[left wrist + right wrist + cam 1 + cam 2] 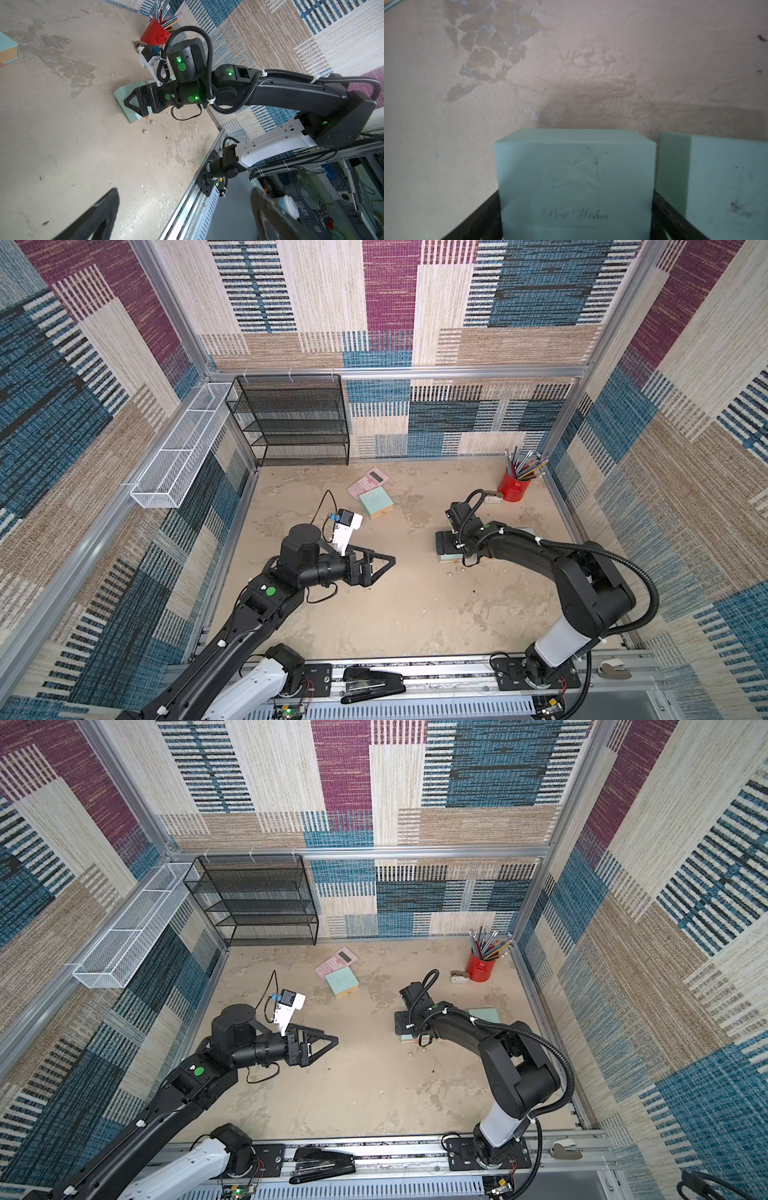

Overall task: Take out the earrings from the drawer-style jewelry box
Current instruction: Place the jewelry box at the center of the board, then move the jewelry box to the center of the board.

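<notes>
The black right arm has a white base link, green stickers (LEDs too) and ribbed conduit.

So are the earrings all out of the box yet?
Partly. A few pearly earrings already lie on the floor beside the mint box. The right gripper straddles that box; a squeeze can't be confirmed. The left gripper hovers open, empty. Whether more remain inside is hidden.

Three mint boxes, one calculator, one stapler
</notes>
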Robot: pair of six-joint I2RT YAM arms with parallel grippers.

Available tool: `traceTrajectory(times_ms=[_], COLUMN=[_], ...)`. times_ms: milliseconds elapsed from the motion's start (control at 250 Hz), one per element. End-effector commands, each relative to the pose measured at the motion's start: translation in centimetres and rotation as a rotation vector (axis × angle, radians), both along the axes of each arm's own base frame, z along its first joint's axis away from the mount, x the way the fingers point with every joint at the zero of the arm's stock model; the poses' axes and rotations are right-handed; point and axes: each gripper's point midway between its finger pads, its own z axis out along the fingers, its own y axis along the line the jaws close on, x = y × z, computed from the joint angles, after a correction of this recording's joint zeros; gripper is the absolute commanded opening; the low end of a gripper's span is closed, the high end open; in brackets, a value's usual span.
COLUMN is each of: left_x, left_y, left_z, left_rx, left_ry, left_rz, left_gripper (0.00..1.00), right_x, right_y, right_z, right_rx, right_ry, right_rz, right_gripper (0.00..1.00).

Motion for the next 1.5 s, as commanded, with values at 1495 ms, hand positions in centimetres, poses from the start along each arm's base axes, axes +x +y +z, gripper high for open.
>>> traceTrajectory(times_ms=[1495], left_x=[18.6], left_y=[6.2], left_z=[-12.6], left_rx=[0.106], left_ry=[0.399], left_rz=[0.590], left_gripper=[0.91], right_x=[12.0], right_y=[13.0], right_z=[8.6], right_rx=[0.466], right_ry=[-0.250], right_rz=[0.257], right_gripper=[0.89])
